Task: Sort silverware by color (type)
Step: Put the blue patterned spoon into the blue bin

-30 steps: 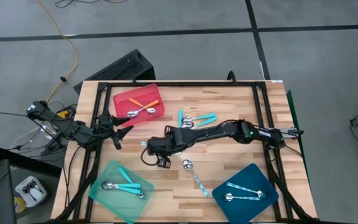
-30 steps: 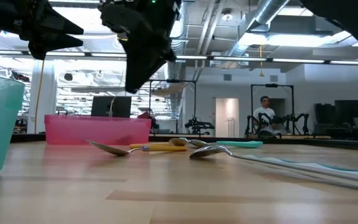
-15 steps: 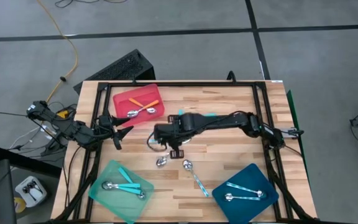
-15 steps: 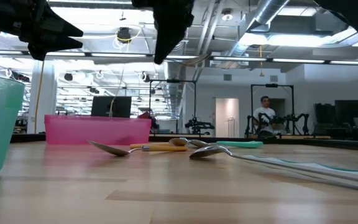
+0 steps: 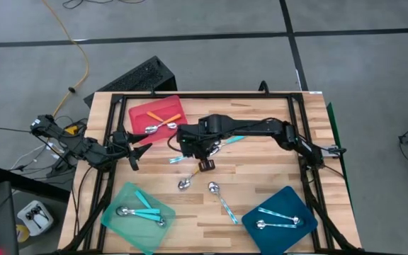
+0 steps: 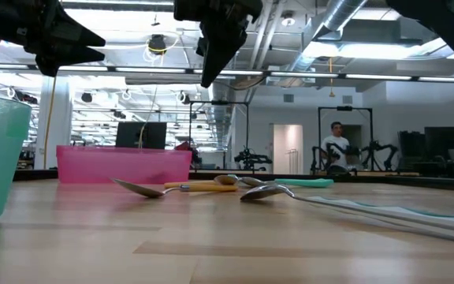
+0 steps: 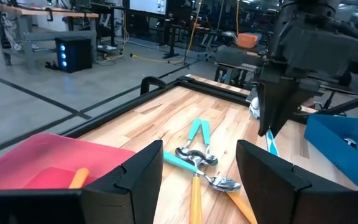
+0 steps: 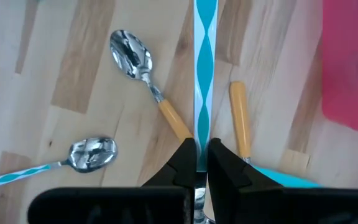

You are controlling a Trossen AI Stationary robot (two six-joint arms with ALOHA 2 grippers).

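A: Three trays on the worktop (image 5: 261,177) — red tray (image 5: 142,113), mint tray (image 5: 122,219), blue tray (image 5: 292,227) — each with spoons already in.

B: Right gripper (image 8: 202,163)?

A: Raised above mid-worktop just beside the red tray, fingers (image 8: 224,167) clenched on a pale blue patterned spoon (image 8: 204,74), gripped low so the handle sticks far out. Left gripper (image 7: 196,173) waits at the left edge, fingers released, empty.

B: Risk?

A: Thin handle, narrow pinch — it could pivot or slip during a fast swing. It hangs near the red tray, but likely belongs in the blue; dropping here mis-sorts it. Loose orange-handled spoon (image 8: 146,84) and others lie below.
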